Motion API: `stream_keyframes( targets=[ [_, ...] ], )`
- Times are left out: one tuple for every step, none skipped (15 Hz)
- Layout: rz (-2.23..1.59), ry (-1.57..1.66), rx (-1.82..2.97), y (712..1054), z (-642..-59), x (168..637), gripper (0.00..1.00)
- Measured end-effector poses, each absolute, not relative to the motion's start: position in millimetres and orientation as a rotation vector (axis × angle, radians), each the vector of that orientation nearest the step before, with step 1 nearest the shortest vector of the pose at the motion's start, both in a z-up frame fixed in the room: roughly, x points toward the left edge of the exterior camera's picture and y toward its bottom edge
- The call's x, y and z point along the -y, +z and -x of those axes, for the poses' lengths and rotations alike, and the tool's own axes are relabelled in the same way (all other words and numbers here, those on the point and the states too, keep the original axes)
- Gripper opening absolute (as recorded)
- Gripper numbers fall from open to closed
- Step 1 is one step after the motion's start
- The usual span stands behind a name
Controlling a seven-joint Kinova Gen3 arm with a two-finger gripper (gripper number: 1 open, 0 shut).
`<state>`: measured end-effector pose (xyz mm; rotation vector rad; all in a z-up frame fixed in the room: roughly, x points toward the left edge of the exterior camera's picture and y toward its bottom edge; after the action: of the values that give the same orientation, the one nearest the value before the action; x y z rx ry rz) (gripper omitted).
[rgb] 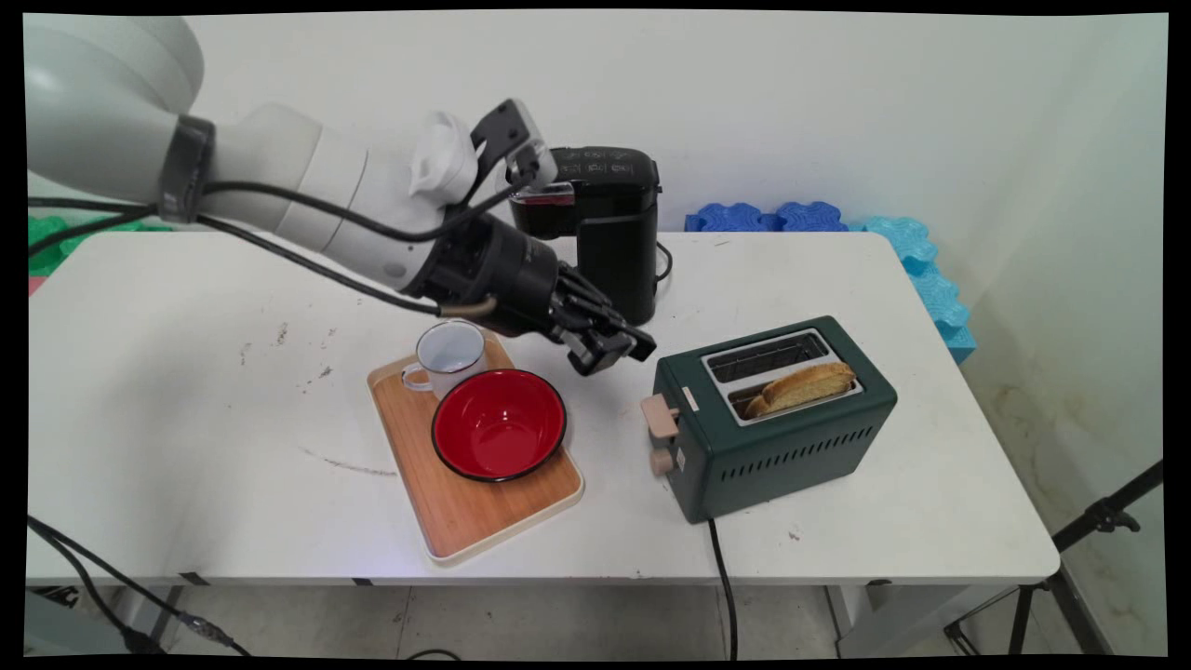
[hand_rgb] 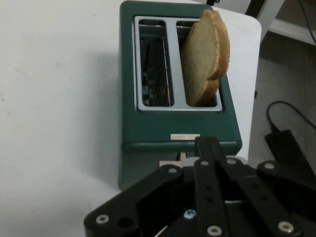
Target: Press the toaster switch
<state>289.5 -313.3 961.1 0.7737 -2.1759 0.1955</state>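
1. Near edge of the surface (rgb: 186, 419): a wooden tray (rgb: 465, 512), with a red bowl (rgb: 499, 423) on it. A white mug (rgb: 450, 354) sits at the bowl's 11 o'clock, touching or just beside its rim.
2. At 3 o'clock from the tray, a green toaster (rgb: 791, 447) stands with its cord running off the near edge. Its beige lever (rgb: 659, 416) faces the tray.
3. A bread slice (rgb: 805, 386) stands in the nearer slot, leaning, with its top half clear of the toaster. The far slot is empty.
4. Handling, as a judgement: the slice looks light, dry and crumbly, and a hard squeeze would likely break it. The best hold is probably across its flat faces on the exposed upper part, lifting straight up. The toaster looks rigid and heavier, with smooth sides.
5. The gripper (rgb: 614, 352) hovers at 10 o'clock from the lever, near it but not touching. The jaws look together and hold nothing. In the hand view the gripper (hand_rgb: 207, 145) looks down on the toaster (hand_rgb: 148, 128) and slice (hand_rgb: 205, 59).
6. Behind the gripper, at its 12 o'clock: a black coffee machine (rgb: 605, 233).
7. Farthest, against the wall: blue foam mats (rgb: 772, 217).
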Motion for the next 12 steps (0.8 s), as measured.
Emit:
stream_keyframes(
  targets=[
    [-0.767,0.195,2.181,958,-290,312,0.00],
    [-0.763,0.194,2.184,956,-290,312,0.00],
    [-0.757,0.191,2.190,953,-289,311,0.00],
    [-0.750,0.189,2.194,950,-289,311,0.00],
    [-0.742,0.185,2.199,946,-288,311,0.00],
    [-0.736,0.181,2.204,943,-287,311,0.00],
    [-0.731,0.179,2.208,941,-286,311,0.00],
    [-0.726,0.176,2.215,938,-285,311,0.00],
    [-0.718,0.175,2.223,934,-284,311,0.00],
    [-0.709,0.176,2.232,931,-283,312,0.00],
    [-0.702,0.177,2.239,927,-283,313,0.00],
    [-0.693,0.180,2.247,924,-282,315,0.00]
  ],
)
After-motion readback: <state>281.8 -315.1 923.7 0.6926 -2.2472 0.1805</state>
